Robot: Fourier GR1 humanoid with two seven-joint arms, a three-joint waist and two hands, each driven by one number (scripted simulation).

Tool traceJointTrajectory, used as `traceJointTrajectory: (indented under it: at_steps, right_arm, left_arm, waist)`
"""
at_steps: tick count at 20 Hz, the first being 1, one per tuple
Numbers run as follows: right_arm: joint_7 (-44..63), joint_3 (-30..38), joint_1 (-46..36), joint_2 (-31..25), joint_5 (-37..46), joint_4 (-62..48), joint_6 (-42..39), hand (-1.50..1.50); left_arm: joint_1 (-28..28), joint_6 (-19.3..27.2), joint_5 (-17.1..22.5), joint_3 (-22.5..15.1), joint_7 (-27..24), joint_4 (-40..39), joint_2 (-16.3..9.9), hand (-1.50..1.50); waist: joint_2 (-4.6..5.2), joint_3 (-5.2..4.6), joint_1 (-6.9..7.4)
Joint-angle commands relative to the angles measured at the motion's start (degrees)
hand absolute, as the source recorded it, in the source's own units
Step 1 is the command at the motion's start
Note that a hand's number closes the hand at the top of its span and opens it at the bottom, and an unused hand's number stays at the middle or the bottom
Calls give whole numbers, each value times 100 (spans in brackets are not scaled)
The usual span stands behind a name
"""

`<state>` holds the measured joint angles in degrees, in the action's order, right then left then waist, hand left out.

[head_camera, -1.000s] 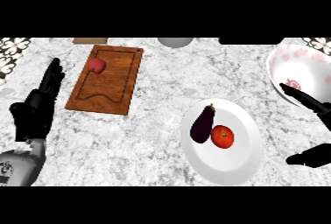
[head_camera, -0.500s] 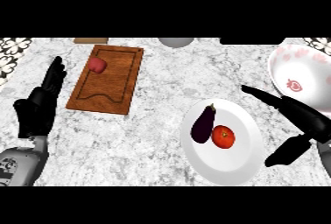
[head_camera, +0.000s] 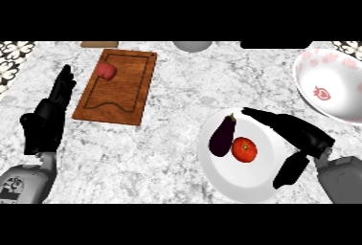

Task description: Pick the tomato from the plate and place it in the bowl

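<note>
— Two things lie on the white plate point(head_camera: 244, 189): the tomato point(head_camera: 244, 149) near its middle and a dark eggplant point(head_camera: 223, 136) touching the tomato on the side away from the right hand point(head_camera: 302, 136).

— What has changed with that hand?

— A second ago it sat off the plate's right edge, by the bowl point(head_camera: 326, 86). Now it has swung in over the plate, fingers stretched straight above the tomato, thumb hanging apart below them. It is spread wide and holds nothing.

— So the tomato has not been picked?

— Not yet. It rests on the plate where it was, and the bowl (white, with a red pattern) stands beyond the plate's upper side, nothing visible in it. The move reads as an approach: the hand likely needs to come down and close round the tomato without nudging the eggplant.

— And the other hand?

— The left hand point(head_camera: 47, 117) rests open, fingers up, well away from the plate, past the wooden cutting board point(head_camera: 120, 91) on the table point(head_camera: 176, 81). A small red item point(head_camera: 106, 70) lies on that board's far end.
</note>
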<state>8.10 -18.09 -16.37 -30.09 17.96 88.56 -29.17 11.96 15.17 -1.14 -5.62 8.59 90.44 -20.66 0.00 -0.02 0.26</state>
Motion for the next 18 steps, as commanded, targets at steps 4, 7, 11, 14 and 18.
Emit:
traceJointTrajectory:
  at_steps: [4,7,11,14,18]
  right_arm:
    - [170,-49,132,543,781,-252,-27,-150]
    - [-50,127,-127,801,1018,-722,-83,-150]
    - [-433,110,-299,1109,1408,-1441,132,-150]
    - [-866,51,-531,1435,1762,-2187,556,-150]
    - [-488,118,-34,1541,1921,-1383,232,-150]
  left_arm:
    - [122,-280,-142,270,40,-107,187,0]
    - [-79,-102,-526,134,88,118,453,0]
    - [70,-561,-231,536,57,-61,299,0]
    - [-76,-458,-398,513,183,307,380,0]
    - [149,-792,-392,752,41,-92,446,0]
  waist:
    - [-1,1,-28]
    - [1,2,-12]
    - [5,2,-2]
    - [6,4,20]
    - [-2,2,-24]
